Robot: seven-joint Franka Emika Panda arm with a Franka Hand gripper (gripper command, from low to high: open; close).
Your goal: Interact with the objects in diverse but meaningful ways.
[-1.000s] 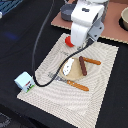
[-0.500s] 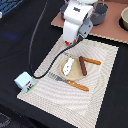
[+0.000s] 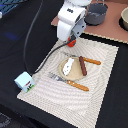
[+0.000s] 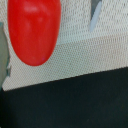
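Note:
The round red tomato [image 4: 32, 30] fills much of the wrist view, very close to the camera, over the mat's edge. In the exterior view much of the tomato [image 3: 75, 37] shows below my gripper [image 3: 71, 42], which hangs low over the far edge of the striped placemat [image 3: 102, 75]. The fingers are hidden, but they do not hold it. The dark brown sausage [image 3: 83, 65] and the little white bottle-like piece [image 3: 69, 64] lie on the tan plate [image 3: 73, 74]. The pale-blue-and-white milk carton [image 3: 24, 81] stands at the mat's near left corner.
An orange-handled knife [image 3: 88, 60] lies beyond the plate and an orange-handled fork [image 3: 70, 82] in front of it. A dark pot [image 3: 95, 14] and a bowl [image 3: 124, 19] stand on a brown board at the back. A black cable [image 3: 35, 30] runs across the black table.
The arm has shifted a little towards the exterior view's left and now covers part of the tomato, which showed more fully beside the gripper before.

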